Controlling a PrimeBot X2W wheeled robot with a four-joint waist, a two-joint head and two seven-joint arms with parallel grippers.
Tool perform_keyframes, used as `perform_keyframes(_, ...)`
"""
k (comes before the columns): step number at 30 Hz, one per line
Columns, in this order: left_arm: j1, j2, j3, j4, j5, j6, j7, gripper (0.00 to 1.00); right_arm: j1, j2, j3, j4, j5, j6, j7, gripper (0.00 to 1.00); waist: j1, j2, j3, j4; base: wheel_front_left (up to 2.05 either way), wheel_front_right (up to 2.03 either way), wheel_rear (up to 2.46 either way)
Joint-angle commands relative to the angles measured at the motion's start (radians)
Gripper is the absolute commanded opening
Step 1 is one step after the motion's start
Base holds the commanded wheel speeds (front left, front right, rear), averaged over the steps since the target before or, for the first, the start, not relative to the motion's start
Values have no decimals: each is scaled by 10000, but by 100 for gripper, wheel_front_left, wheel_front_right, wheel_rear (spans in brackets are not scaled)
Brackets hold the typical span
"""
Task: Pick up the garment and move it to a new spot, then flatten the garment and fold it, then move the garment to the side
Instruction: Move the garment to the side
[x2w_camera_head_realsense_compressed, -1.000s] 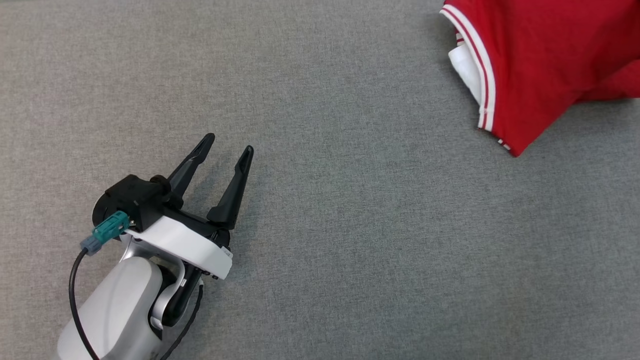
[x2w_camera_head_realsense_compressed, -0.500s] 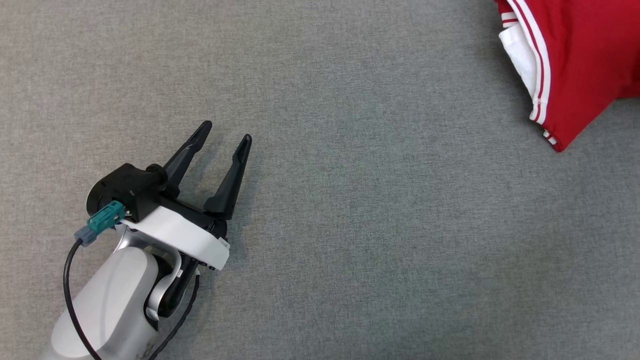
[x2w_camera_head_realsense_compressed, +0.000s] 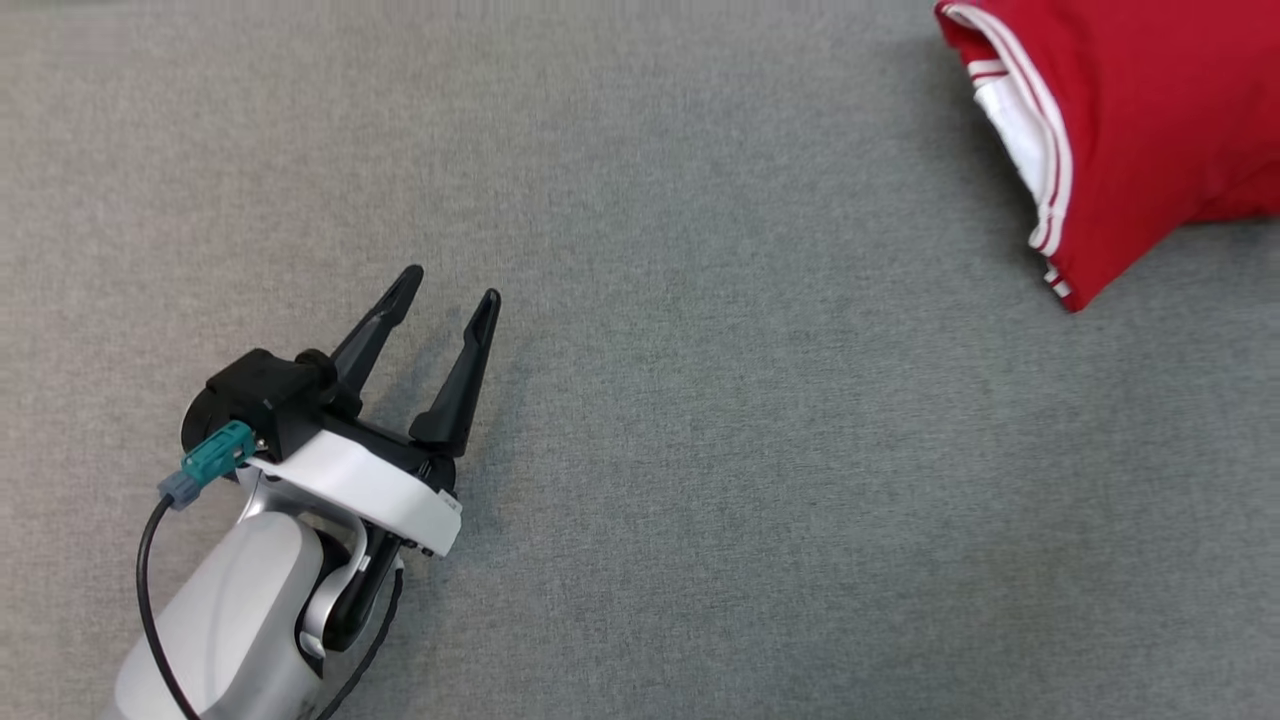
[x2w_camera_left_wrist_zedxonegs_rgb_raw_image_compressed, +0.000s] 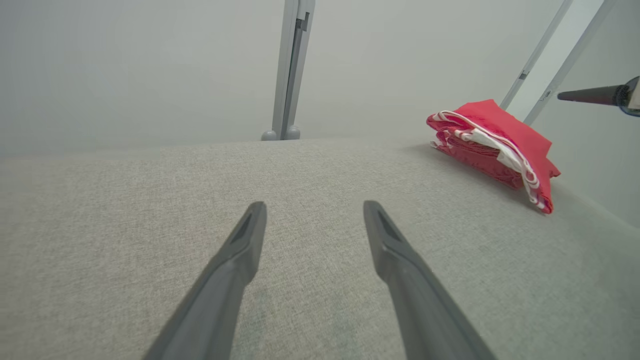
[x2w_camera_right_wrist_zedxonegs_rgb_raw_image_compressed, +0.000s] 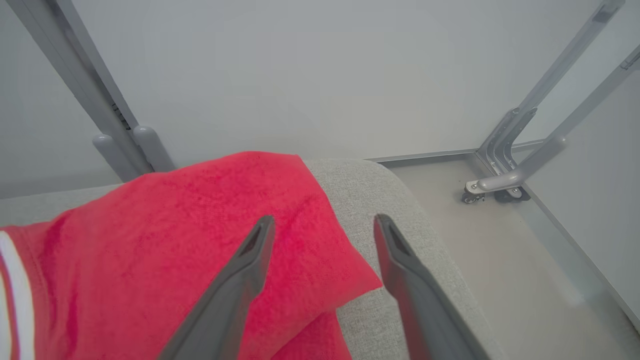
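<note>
The garment (x2w_camera_head_realsense_compressed: 1130, 120), a red shirt with white trim, lies folded at the far right of the grey cushioned surface. From the left wrist it shows as a small folded pile (x2w_camera_left_wrist_zedxonegs_rgb_raw_image_compressed: 495, 145) near the surface's far right corner. My left gripper (x2w_camera_head_realsense_compressed: 448, 285) hovers open over bare fabric at the lower left, well away from the garment, with nothing between its fingers (x2w_camera_left_wrist_zedxonegs_rgb_raw_image_compressed: 312, 210). My right gripper (x2w_camera_right_wrist_zedxonegs_rgb_raw_image_compressed: 322, 222) stands open just above the garment's corner (x2w_camera_right_wrist_zedxonegs_rgb_raw_image_compressed: 210, 240), and nothing is held between its fingers. One right fingertip (x2w_camera_left_wrist_zedxonegs_rgb_raw_image_compressed: 590, 95) pokes in at the left wrist view's right edge.
The grey cushioned surface (x2w_camera_head_realsense_compressed: 700, 450) stretches wide between the left gripper and the garment. Its rounded corner (x2w_camera_right_wrist_zedxonegs_rgb_raw_image_compressed: 400, 210) drops off just right of the garment. Grey metal frame posts (x2w_camera_left_wrist_zedxonegs_rgb_raw_image_compressed: 290, 70) and a castor foot (x2w_camera_right_wrist_zedxonegs_rgb_raw_image_compressed: 495, 187) stand beyond the edge.
The right gripper has opened and let go of the garment, which now lies on the surface. The garment's place in the picture wandered. The left gripper stayed open.
</note>
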Motion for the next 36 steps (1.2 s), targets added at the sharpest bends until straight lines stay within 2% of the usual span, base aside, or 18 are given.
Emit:
perform_keyframes(1, 131, 26, 55, 40, -84, -2, -63, 100, 159, 80, 33, 26, -113, 3, -163, 100, 0, 0, -439, -137, 0, 0, 0)
perform_keyframes(8, 686, 55, 291, 168, -268, 148, -207, 100, 669, 615, 281, -368, 54, 3, -852, 100, 0, 0, -1550, -350, 0, 0, 0)
perform_keyframes(11, 1155, 119, 569, 104, -407, 303, -296, 100, 1261, 684, 710, -1142, 535, 3, -996, 100, 0, 0, -2245, -447, 0, 0, 0)
perform_keyframes(17, 1791, 318, 983, -153, -540, 560, -337, 100, 2581, 245, 1420, -3267, 1739, 3, -1179, 100, 0, 0, -2976, -347, 0, 0, 0)
perform_keyframes(18, 1791, 318, 983, -153, -540, 560, -337, 100, 2581, 245, 1420, -3267, 1739, 3, -1179, 100, 0, 0, -2976, -347, 0, 0, 0)
perform_keyframes(20, 1970, 351, 1107, -270, -564, 646, -354, 100, 3133, -36, 1517, -4155, 2153, 3, -1271, 100, 0, 0, -3128, -264, 0, 0, 0)
perform_keyframes(21, 2151, 381, 1269, -365, -637, 756, -359, 100, 3731, -265, 1537, -5065, 2541, 3, -1348, 100, 0, 0, -3242, -184, 0, 0, 0)
perform_keyframes(27, 2605, 383, 1688, -650, -688, 976, -388, 100, 5744, -733, 847, -7519, 3027, 3, -1568, 100, 0, 0, -3535, 79, 0, 0, 0)
perform_keyframes(31, 2849, 317, 1872, -754, -608, 995, -393, 100, 7246, -467, 60, -8845, 2725, 5, -1665, 100, 0, 0, -3669, 287, 0, 0, 0)
perform_keyframes(36, 3086, 114, 2154, -959, -410, 1179, -399, 100, 9000, 324, -907, -10245, 2245, 5, -1640, 100, 0, 0, -3724, 491, 0, 0, 0)
